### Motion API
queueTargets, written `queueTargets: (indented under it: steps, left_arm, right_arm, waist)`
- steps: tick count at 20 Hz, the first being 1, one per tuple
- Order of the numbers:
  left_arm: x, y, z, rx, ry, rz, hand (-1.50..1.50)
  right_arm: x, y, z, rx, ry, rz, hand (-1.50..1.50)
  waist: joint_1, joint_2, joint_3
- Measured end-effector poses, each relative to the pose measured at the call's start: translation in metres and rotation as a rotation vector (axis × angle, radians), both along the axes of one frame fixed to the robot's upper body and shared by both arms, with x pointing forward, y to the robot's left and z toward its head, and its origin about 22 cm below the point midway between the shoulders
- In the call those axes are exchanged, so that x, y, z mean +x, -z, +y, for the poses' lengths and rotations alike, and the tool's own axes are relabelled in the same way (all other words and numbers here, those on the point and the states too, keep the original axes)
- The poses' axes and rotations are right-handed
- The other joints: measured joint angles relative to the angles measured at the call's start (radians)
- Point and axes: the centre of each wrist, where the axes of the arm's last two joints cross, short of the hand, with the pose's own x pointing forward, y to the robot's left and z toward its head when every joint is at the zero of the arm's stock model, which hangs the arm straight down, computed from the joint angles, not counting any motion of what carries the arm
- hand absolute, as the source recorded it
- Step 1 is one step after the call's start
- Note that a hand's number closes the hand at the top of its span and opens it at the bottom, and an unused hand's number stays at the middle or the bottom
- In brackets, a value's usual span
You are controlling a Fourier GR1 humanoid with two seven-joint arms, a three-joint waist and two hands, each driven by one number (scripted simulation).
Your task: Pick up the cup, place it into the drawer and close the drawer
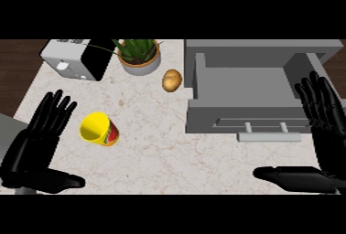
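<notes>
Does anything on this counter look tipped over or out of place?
Yes, though the yellow cup stands upright on the counter, mouth up. A potato sits loose beside the potted plant. The drawer stands open.

You see the left hand (37, 137) at the lower left, palm open, its fingers straight and pointing up and slightly right, the thumb stretched out sideways along the bottom. Your right hand (324, 128) stands at the right edge the same way, fingers straight and spread upward, thumb reaching left.
</notes>
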Motion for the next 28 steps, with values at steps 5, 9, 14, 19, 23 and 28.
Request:
queueTargets:
  steps: [5, 9, 14, 19, 23, 28]
  left_arm:
    - [0.003, 0.029, 0.018, 0.036, -0.069, 0.041, -1.50]
    - [0.011, 0.061, 0.034, 0.071, -0.110, 0.076, -1.50]
    - [0.015, 0.097, 0.046, 0.105, -0.146, 0.114, -1.50]
    - [0.022, 0.125, 0.055, 0.105, -0.155, 0.142, -1.50]
    - [0.019, 0.146, 0.070, 0.097, -0.166, 0.141, -1.50]
    - [0.026, 0.163, 0.068, 0.097, -0.190, 0.151, -1.50]
  right_arm:
    - [0.001, -0.002, -0.006, -0.001, -0.001, 0.000, -1.50]
    - [0.004, -0.004, -0.005, 0.000, 0.002, -0.006, -1.50]
    - [0.010, 0.000, -0.006, -0.001, -0.004, -0.004, -1.50]
    - [0.012, -0.005, -0.006, -0.004, -0.010, -0.009, -1.50]
    - [0.015, -0.003, -0.006, -0.001, -0.015, -0.006, -1.50]
    - [0.011, -0.001, -0.007, 0.004, -0.016, -0.012, -1.50]
  waist:
    - [-0.001, 0.000, 0.000]
    - [-0.003, 0.001, 0.000]
    - [-0.004, 0.001, 0.000]
    - [-0.004, 0.001, 0.000]
    - [-0.006, 0.002, -0.001]
    - [-0.012, 0.003, -0.001]
